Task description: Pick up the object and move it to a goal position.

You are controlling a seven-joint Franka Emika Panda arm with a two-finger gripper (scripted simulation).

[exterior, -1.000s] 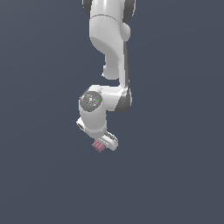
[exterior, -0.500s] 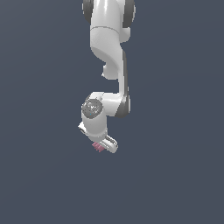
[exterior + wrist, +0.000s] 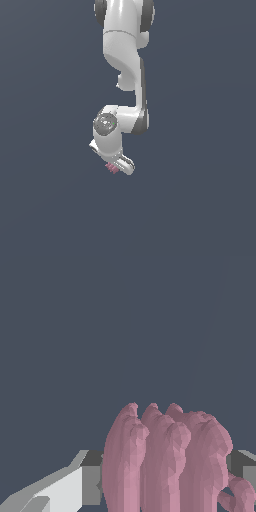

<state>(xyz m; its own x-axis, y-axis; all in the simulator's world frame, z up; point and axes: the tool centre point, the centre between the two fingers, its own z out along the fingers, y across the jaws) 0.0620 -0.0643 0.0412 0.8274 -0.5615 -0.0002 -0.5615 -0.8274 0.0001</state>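
White gripper (image 3: 116,166): we log it closed on the object, fingers flanking it in the wrist view.
Object (image 3: 112,168): dusty-pink ribbed lump, at the gripper's 8 o'clock in the exterior view.
Arm (image 3: 125,60): descends from 12 o'clock.
Progress: we judge grasp done; lift and transfer remain, no goal marker visible.

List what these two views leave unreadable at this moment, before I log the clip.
- Exterior view: the pink object is too small to show its shape, and the gripper covers most of it.
- Wrist view: the object fills the foreground, is cut by the frame edge, and hides the finger contact.
- No goal marker or supporting surface appears in either view.
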